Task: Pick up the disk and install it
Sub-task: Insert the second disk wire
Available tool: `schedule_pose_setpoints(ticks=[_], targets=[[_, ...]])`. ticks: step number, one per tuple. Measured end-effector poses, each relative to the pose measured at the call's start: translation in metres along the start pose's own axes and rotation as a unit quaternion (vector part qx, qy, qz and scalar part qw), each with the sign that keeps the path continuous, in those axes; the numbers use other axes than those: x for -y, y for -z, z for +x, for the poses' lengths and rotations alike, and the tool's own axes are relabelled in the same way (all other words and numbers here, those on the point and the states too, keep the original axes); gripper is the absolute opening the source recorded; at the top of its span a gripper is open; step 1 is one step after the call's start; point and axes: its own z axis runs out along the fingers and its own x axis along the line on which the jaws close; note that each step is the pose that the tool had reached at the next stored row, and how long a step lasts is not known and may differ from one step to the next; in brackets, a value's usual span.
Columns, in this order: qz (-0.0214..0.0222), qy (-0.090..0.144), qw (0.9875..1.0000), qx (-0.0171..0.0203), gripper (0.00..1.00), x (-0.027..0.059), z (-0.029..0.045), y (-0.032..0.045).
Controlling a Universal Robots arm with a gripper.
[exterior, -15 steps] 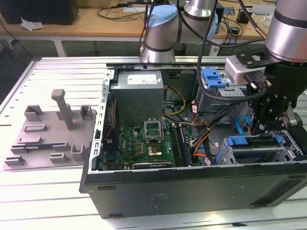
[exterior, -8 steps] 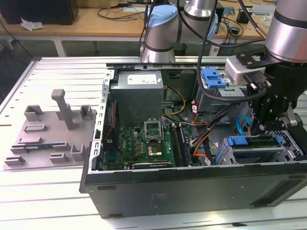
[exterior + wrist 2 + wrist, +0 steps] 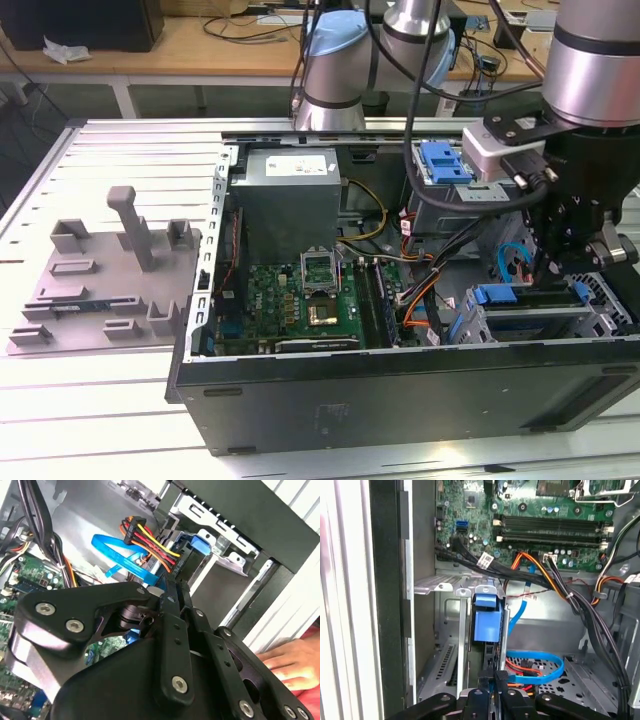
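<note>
Where the drive cage (image 3: pixel 535 325) sits at the exterior view's lower right inside the open computer case (image 3: pixel 400 395), holds the disk (image 3: pixel 525 296) edge-on between clenched fingers (image 3: pixel 506 689), standing in a cage slot near blue cables (image 3: pixel 540 665).

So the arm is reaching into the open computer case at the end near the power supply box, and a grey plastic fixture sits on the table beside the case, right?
Not quite. In the exterior view the gripper reaches into the open computer case at the drive cage, the end opposite the power supply box. The grey plastic fixture does sit beside the case.
</note>
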Motion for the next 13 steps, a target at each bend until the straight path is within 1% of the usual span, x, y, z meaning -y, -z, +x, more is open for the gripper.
schedule_pose_setpoints(ticks=[2,3,4,5,6,7,8,13], targets=[[0.0043,0.000,1.0000,-0.0004,0.16,-0.0021,-0.0001,0.0005],[0.0057,-0.001,1.0000,-0.0005,0.16,-0.0034,-0.0002,0.0008],[0.0060,-0.001,1.0000,-0.0007,0.16,-0.0043,-0.0002,0.0009],[0.0067,0.000,1.0000,-0.0019,0.16,-0.0071,-0.0004,0.0015],[0.0090,0.000,1.0000,-0.0023,0.16,-0.0100,-0.0006,0.0018],[0.0122,-0.001,0.9999,-0.0026,0.16,-0.0115,-0.0006,0.0021],[0.0134,-0.001,0.9999,-0.0027,0.16,-0.0117,-0.0006,0.0021],[0.0137,-0.001,0.9999,-0.0026,0.16,-0.0117,-0.0007,0.0021]])
